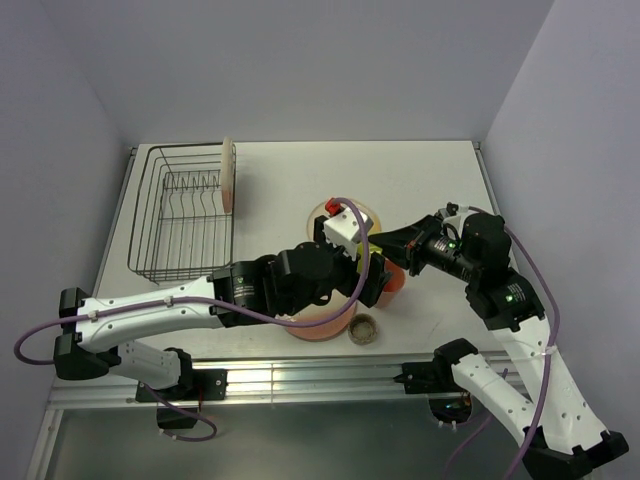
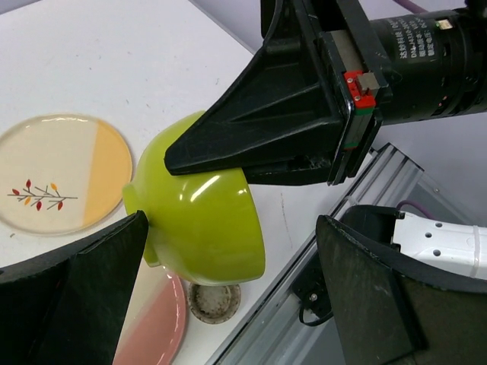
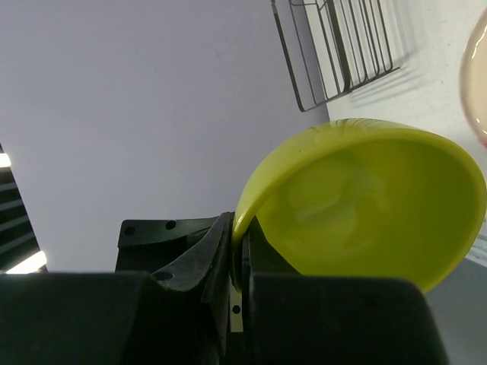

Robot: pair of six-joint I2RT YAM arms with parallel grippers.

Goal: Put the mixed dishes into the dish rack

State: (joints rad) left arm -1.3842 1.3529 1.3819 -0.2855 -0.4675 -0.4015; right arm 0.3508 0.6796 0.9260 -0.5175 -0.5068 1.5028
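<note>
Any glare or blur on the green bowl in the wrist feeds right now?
Left wrist: lime-green bowl sharp, with a small white highlight on its side; own fingers sharp in the foreground. Right wrist: bowl interior evenly lit, soft sheen only; dish rack sharp behind.

I see a glossy, smooth lime-green bowl (image 2: pixel 202 220) that catches highlights. The yellow-and-cream plate (image 2: pixel 57 173) looks glazed and smooth. The rack (image 1: pixel 185 215) is thin black wire. My gripper fingers (image 2: pixel 259 133) look like matt black plastic, and the table (image 1: pixel 420 180) is matt white.
</note>
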